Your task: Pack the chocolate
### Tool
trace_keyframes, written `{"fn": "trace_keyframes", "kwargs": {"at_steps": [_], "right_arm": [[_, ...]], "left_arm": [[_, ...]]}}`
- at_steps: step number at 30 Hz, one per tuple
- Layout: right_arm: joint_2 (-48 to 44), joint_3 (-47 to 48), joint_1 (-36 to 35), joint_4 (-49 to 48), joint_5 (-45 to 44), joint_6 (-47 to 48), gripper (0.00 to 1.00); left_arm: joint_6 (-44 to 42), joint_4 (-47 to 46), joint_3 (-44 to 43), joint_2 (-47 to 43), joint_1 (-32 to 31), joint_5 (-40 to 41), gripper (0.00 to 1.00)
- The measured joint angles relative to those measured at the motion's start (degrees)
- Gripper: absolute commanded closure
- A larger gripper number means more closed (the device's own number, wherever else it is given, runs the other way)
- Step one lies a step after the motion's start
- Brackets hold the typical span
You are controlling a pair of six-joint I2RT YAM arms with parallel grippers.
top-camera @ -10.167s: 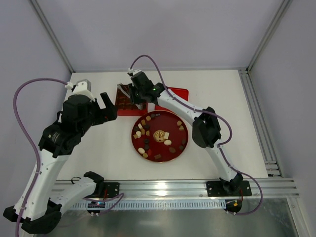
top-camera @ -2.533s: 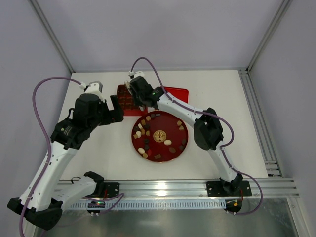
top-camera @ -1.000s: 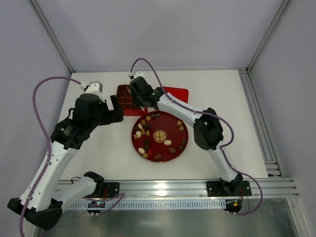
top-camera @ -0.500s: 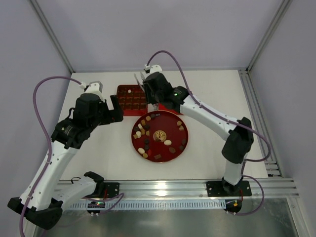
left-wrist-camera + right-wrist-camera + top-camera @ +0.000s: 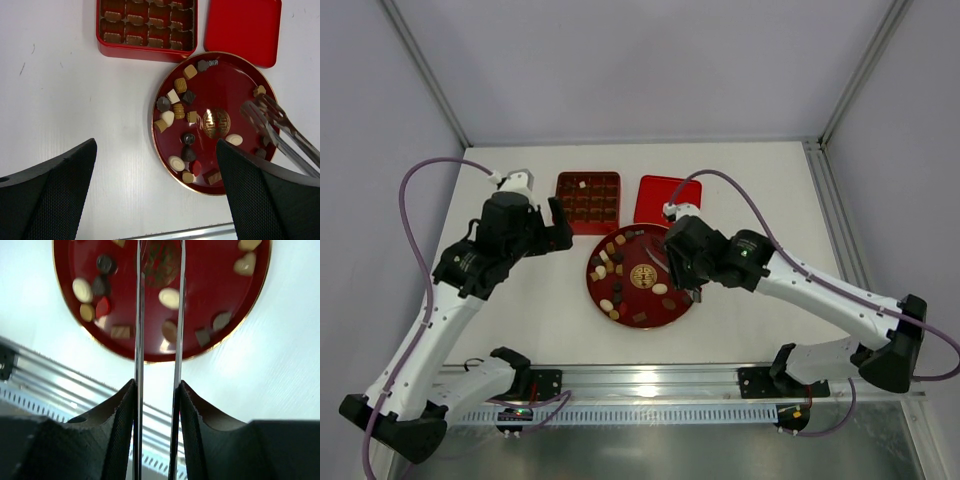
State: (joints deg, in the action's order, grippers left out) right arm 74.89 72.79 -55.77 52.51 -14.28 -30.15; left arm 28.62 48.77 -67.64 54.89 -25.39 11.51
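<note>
Several chocolate pieces (image 5: 612,266), dark brown, tan and cream, lie on a round red plate (image 5: 676,297) with a gold emblem. They also show in the left wrist view (image 5: 173,96) and the right wrist view (image 5: 169,298). The square red box (image 5: 588,200) holds just one small white piece in its brown grid. My right gripper (image 5: 678,262) is shut on metal tongs (image 5: 272,125), whose blades (image 5: 139,315) reach over the plate's right half, slightly apart with nothing between them. My left gripper (image 5: 552,222) is open and empty, above the table left of the plate.
The red box lid (image 5: 667,198) lies flat right of the box, behind the plate. A metal rail (image 5: 650,378) runs along the table's near edge. Frame posts stand at the back corners.
My right arm has swung away from the box and pulled back, bringing the tongs over the plate. My left arm has shifted only slightly.
</note>
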Motion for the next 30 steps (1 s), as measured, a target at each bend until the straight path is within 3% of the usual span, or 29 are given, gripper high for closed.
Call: {"fn": "trace_keyframes", "kwargs": {"at_steps": [6,12,30], "right_arm": [[-7.23,-3.45,-3.80,7.65,2.99,-3.76,0.60],[-8.17,-4.48,-5.03,12.61,4.57,-5.49,0.60],[-7.74,-7.48,-6.01,15.21,8.52,-5.75,0.60]], "left_arm": [[0.72,-0.76,0.66,0.90,0.00,-0.13,0.00],[0.94,-1.40,0.98,1.31,0.00,-0.17,0.00],[0.96,-1.66,1.68,1.31,0.00,-0.20,0.00]]}}
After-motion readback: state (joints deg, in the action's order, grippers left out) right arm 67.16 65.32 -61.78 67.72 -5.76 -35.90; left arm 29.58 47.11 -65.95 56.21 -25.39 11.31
